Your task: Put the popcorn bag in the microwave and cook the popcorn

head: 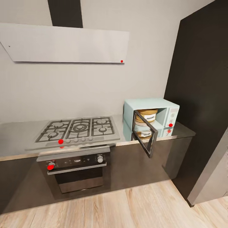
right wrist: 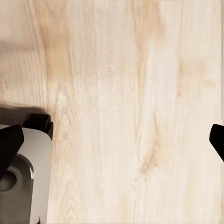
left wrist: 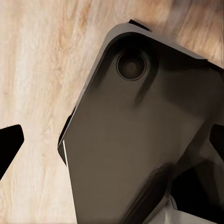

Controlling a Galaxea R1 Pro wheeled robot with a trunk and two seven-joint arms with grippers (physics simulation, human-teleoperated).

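Left gripper [left wrist: 112, 144] and right gripper [right wrist: 114, 140] spread wide, empty, above wood floor [right wrist: 130, 93]. Popcorn bag [head: 147, 116] sat inside microwave [head: 151, 122], door [head: 146, 136] swung open, on countertop [head: 19, 136] beside hob [head: 79, 128].

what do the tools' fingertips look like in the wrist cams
Little of either tool shows. The left tool has matte black, wedge-shaped fingertips at the frame edges. The right tool has the same plain black fingertips. No cables or markings are visible.
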